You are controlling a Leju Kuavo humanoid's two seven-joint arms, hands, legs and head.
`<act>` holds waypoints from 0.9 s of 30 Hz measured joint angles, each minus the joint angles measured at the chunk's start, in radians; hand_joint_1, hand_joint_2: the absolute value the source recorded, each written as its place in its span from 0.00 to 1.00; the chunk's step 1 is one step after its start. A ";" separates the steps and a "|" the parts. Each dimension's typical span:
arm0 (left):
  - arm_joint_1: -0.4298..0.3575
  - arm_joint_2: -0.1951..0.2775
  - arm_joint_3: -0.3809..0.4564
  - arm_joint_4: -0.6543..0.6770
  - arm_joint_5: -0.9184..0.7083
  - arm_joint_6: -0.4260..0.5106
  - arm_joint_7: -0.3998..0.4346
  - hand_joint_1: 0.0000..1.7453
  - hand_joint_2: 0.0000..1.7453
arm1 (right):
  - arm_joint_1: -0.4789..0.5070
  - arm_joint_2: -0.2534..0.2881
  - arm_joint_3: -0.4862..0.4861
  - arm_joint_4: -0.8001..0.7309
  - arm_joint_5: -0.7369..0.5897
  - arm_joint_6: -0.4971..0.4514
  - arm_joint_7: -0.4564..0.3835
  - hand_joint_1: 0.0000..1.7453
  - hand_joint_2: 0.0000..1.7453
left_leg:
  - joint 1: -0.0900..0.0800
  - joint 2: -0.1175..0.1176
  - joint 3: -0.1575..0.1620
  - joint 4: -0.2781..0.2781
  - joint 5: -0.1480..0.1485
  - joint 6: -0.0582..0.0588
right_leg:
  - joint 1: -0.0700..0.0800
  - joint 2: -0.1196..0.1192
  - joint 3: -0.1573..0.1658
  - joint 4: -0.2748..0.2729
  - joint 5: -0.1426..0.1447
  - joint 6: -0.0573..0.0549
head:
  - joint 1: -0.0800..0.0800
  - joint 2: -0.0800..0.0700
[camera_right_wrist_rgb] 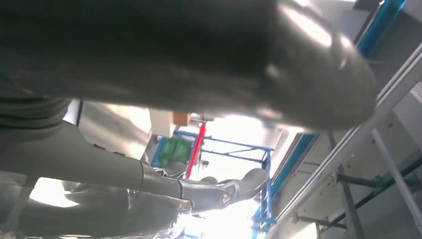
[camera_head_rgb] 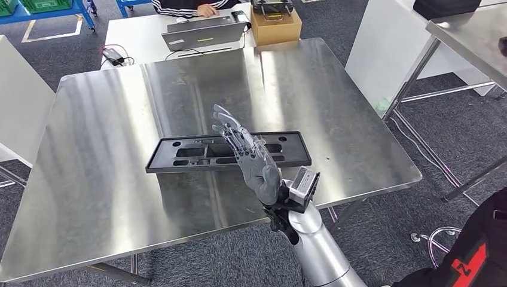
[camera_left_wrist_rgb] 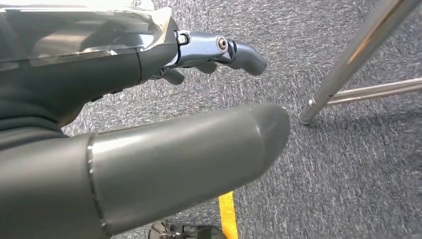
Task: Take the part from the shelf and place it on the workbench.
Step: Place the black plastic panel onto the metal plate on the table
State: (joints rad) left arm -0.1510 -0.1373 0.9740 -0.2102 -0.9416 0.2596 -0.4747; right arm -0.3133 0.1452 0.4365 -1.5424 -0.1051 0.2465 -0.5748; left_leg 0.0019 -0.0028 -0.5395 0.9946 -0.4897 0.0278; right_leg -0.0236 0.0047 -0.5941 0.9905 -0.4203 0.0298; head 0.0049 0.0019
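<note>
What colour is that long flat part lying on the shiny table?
Black. The part lies on the steel workbench; the head view shows it best.

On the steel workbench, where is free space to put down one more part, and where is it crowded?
The workbench is bare left of the black part, and behind it up to the far edge. The near right is crowded: the right hand hangs open over the part there.

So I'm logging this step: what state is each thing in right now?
black part: lying flat on the workbench, released.
right hand: open above the part, fingers spread, holding nothing.
left hand: hanging near the floor, holding nothing.
laptop: open, a person at it.
</note>
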 joint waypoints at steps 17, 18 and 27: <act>-0.004 -0.002 0.000 0.000 -0.006 -0.009 -0.004 0.00 0.00 | 0.022 -0.001 -0.007 0.000 0.042 -0.028 0.001 0.00 0.00 | 0.003 0.002 -0.003 -0.010 0.024 0.027 | 0.008 -0.002 -0.039 0.050 -0.013 0.008 | 0.003 0.000; -0.004 -0.002 0.000 0.000 -0.007 -0.009 -0.004 0.00 0.00 | 0.024 -0.002 -0.007 0.000 0.042 -0.029 0.001 0.00 0.00 | 0.003 0.004 -0.007 -0.012 0.030 0.034 | 0.008 -0.003 -0.066 0.111 -0.047 0.002 | 0.004 0.000; -0.004 -0.008 -0.004 0.000 -0.019 -0.008 -0.003 0.00 0.00 | 0.035 -0.008 -0.009 -0.001 0.055 -0.041 0.001 0.00 0.00 | -0.021 0.002 -0.038 -0.007 0.056 0.034 | 0.023 -0.005 0.057 -0.001 -0.052 -0.004 | 0.004 0.000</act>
State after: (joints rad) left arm -0.1548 -0.1451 0.9701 -0.2102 -0.9609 0.2512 -0.4777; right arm -0.2780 0.1369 0.4273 -1.5435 -0.0499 0.2059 -0.5737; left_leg -0.0188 -0.0005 -0.5775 0.9878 -0.4338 0.0618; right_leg -0.0010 0.0001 -0.5371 0.9896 -0.4726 0.0256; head 0.0089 0.0019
